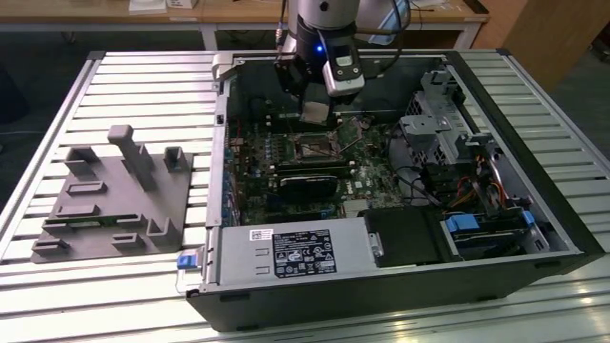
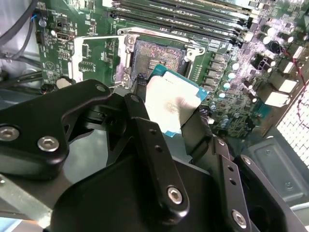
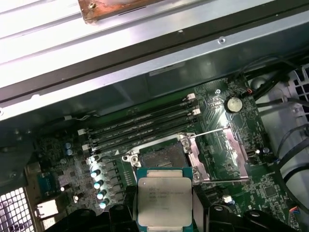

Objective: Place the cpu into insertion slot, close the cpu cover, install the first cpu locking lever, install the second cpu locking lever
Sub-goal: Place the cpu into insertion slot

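Gripper (image 2: 170,108) is pinching the cpu (image 3: 164,200) by two opposite edges, holding it just above the open insertion slot (image 3: 161,158), where a tilted or offset descent could damage both.

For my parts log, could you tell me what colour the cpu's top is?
The cpu top is silver-grey, clearest in the first wrist view.
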### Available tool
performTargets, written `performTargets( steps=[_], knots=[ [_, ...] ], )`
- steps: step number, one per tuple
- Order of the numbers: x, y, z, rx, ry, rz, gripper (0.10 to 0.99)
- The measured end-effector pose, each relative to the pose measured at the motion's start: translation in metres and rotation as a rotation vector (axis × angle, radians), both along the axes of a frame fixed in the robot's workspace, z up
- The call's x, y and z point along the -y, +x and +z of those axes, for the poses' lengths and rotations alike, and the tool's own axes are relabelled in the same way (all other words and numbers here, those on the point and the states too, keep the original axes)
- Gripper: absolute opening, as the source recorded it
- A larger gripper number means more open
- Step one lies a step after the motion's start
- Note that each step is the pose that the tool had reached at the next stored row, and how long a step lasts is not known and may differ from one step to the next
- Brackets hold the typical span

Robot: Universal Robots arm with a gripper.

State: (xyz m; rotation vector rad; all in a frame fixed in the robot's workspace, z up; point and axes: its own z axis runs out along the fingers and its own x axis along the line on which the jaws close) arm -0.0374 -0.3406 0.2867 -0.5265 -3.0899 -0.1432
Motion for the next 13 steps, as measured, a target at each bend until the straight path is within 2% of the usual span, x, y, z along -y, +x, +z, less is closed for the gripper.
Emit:
performTargets(
  steps=[13],
  knots=[
    [0.0,0.0,-0.0009,0.0,0.0,-0.11,0.541]
  ],
)
